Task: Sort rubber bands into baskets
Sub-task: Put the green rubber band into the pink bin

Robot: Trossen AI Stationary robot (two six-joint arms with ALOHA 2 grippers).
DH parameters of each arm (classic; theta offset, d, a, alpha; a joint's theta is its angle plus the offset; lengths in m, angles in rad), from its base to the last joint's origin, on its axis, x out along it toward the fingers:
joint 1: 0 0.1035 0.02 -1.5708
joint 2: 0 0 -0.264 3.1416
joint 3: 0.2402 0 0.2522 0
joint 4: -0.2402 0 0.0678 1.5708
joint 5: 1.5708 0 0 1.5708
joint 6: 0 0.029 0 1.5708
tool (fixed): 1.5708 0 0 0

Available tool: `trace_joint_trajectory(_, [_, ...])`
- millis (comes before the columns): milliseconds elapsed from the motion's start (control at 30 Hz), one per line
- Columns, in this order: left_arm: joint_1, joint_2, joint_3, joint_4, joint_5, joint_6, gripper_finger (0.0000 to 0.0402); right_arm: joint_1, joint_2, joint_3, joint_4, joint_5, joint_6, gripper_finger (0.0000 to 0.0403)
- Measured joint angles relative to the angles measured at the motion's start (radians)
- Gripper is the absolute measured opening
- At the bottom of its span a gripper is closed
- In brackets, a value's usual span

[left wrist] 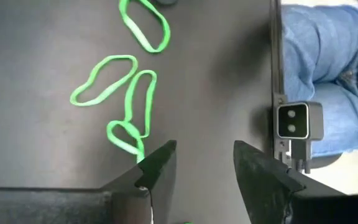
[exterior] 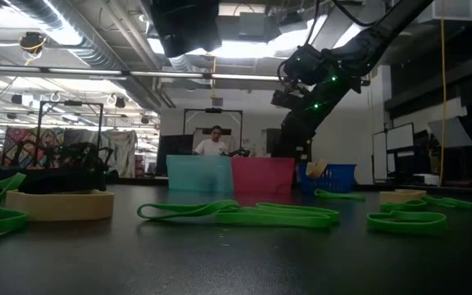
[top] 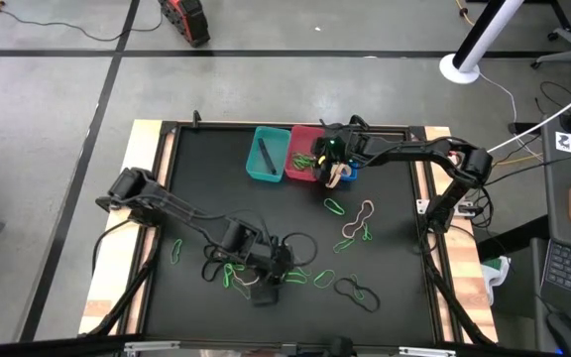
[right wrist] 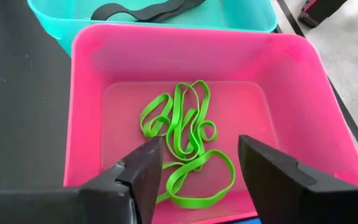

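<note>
Three baskets stand side by side at the table's far middle: teal (top: 264, 154), pink (right wrist: 92, 93) and blue (exterior: 332, 176). The teal one holds a black band (right wrist: 148, 9), the pink one several green bands (right wrist: 188, 134). My right gripper (right wrist: 199, 165) hangs open over the pink basket's near end, with nothing between its fingers. My left gripper (left wrist: 204, 163) is open just above the mat near the table's front edge (top: 281, 263). Green bands (left wrist: 104, 81) lie flat on the mat beyond it. One band's end (left wrist: 129, 134) runs behind one finger.
Green (top: 333, 206), tan (top: 355, 220) and black (top: 355, 291) bands lie scattered over the dark mat. A thick tan band (exterior: 60, 205) lies at the front. A small camera (left wrist: 294, 121) sits at the table's near edge, with a person's legs (left wrist: 328, 56) behind it.
</note>
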Motion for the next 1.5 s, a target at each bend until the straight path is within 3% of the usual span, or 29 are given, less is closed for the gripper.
trace_joint_trajectory(300, [-0.006,0.042,0.0,-0.003,-0.034,0.013,0.0155,0.0,0.0,0.0,-0.008,0.0,0.0,0.0209])
trace_joint_trajectory(733, [-0.006,0.215,0.0,-0.058,-0.078,-0.083,0.0155,0.0,0.0,0.0,-0.013,0.0,0.0,0.0209])
trace_joint_trajectory(1200, [-0.012,0.265,0.001,-0.063,-0.162,-0.109,0.0154,0.0,0.0,0.0,-0.013,0.0,0.0,0.0209])
trace_joint_trajectory(1333, [-0.011,0.265,0.001,-0.065,-0.202,-0.109,0.0127,0.0,0.0,0.0,-0.013,-0.001,0.0,0.0209])
trace_joint_trajectory(1500, [-0.01,0.265,0.001,-0.069,-0.213,-0.109,0.0057,0.0,-0.001,0.0,-0.013,-0.001,0.0,0.0209])
